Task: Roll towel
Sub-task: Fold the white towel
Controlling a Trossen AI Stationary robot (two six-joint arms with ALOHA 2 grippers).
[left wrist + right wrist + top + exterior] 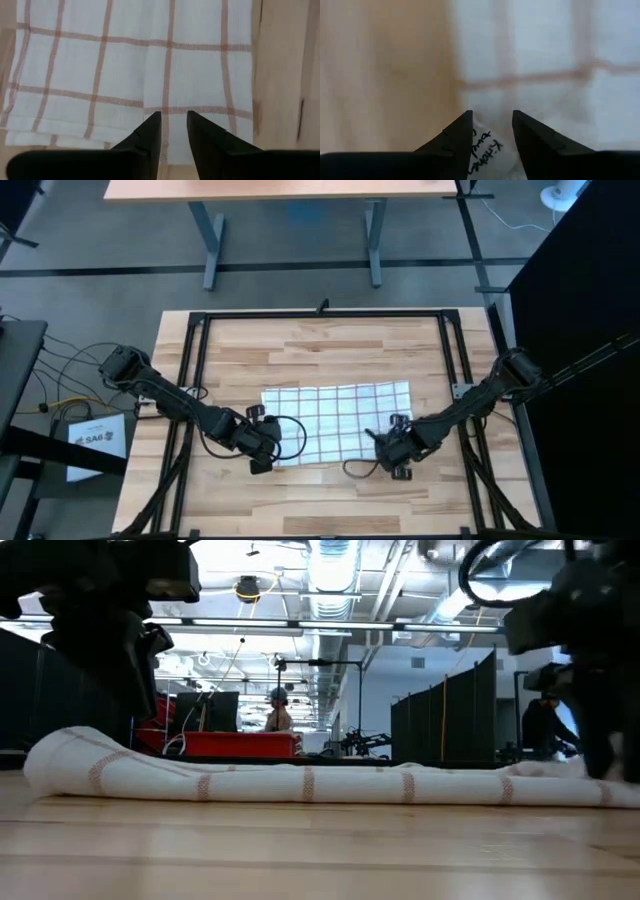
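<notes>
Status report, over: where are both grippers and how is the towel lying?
Left gripper at towel's near left corner, fingers apart over the hem. Right gripper at near right corner, fingers apart around a label. Towel flat, unrolled. Nothing blocking.

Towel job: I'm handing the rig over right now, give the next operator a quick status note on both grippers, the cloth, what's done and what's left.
Left gripper: fingers slightly apart, over the near edge of the towel at its left end; whether it pinches cloth is unclear.
Right gripper: fingers apart, over the towel's near right corner, where a handwritten tag shows between them; grip also unclear.
Towel: spread on the wooden table, mid-table. The low view shows its left end humped up.
Done: both arms placed at the near edge.
Left: probably the whole roll; no finished roll visible yet.
</notes>
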